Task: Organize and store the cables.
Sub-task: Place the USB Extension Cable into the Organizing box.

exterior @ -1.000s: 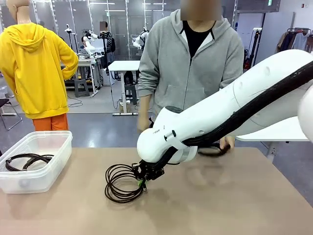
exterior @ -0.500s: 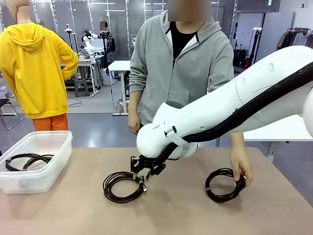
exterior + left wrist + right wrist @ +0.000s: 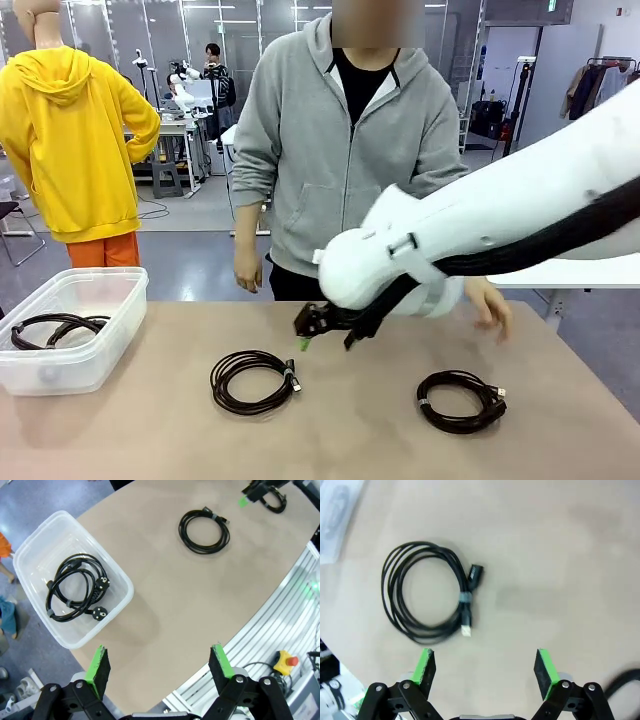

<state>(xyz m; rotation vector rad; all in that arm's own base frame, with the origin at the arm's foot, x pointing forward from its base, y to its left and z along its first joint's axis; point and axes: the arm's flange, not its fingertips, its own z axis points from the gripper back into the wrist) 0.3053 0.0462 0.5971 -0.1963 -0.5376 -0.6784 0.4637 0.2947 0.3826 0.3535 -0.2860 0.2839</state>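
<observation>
Two coiled black cables lie on the tan table: one left of centre [image 3: 253, 381] [image 3: 427, 592] [image 3: 204, 530], one at the right [image 3: 460, 400] [image 3: 272, 502]. Two more cables with chunky plugs rest inside the clear plastic bin [image 3: 75, 375] [image 3: 120, 597] at the left. My right gripper [image 3: 308, 328] [image 3: 485, 667] hangs open above the table, up and to the right of the left coil, holding nothing. My left gripper [image 3: 159, 662] is open and empty, high over the table's near edge.
A person in a grey hoodie stands at the far side, one hand [image 3: 490, 305] hovering past the right coil. My right arm [image 3: 480, 240] spans the right half of the table. Bare tabletop lies between the bin and the coils.
My right gripper has opened, let go of the left coil and risen up and to the right. The person has laid the second coil on the table at the right and drawn the hand back.
</observation>
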